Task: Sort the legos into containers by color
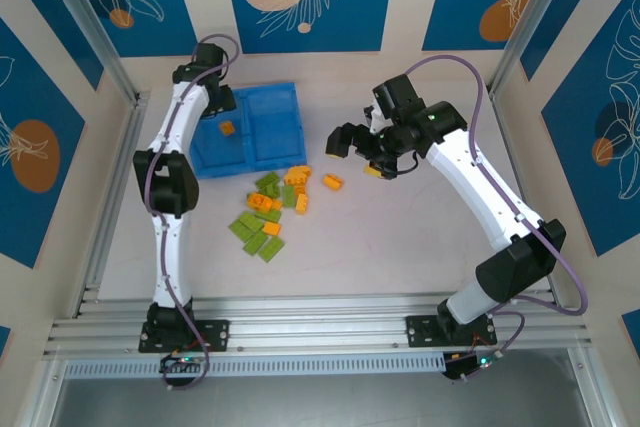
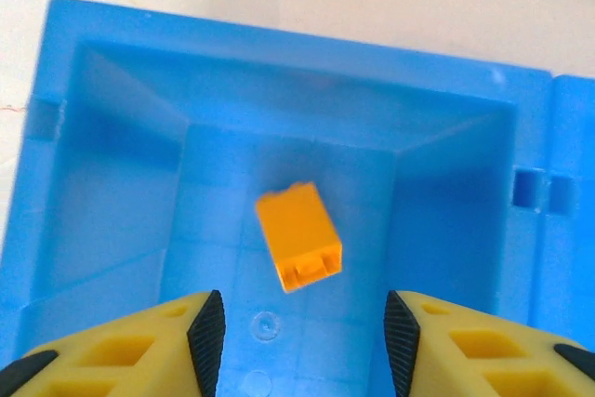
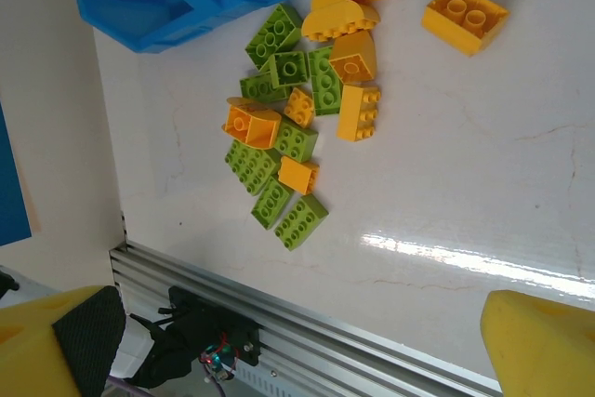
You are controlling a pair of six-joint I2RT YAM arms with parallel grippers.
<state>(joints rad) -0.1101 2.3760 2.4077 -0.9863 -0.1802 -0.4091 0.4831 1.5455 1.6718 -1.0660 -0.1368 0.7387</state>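
Observation:
The blue tray (image 1: 272, 119) lies at the back left of the table. One orange brick (image 1: 227, 129) rests in its left compartment (image 2: 112, 183). My left gripper (image 2: 304, 346) hovers open just above that orange brick (image 2: 297, 236), not touching it. Orange and lime green bricks lie mixed in a pile (image 1: 268, 209) in front of the tray. A lone orange brick (image 1: 333, 182) sits to the right of the pile. High over the table, right of the pile, my right gripper (image 1: 362, 152) is wide open and holds nothing. Its camera looks down on the pile (image 3: 299, 127) and the lone brick (image 3: 465, 16).
The tray's right compartment (image 1: 276, 97) has no brick in it. An aluminium rail (image 1: 320, 312) runs along the near table edge, with the arm bases on it. Frame posts stand at the back corners. Bare tabletop (image 1: 400, 247) lies right of and in front of the pile.

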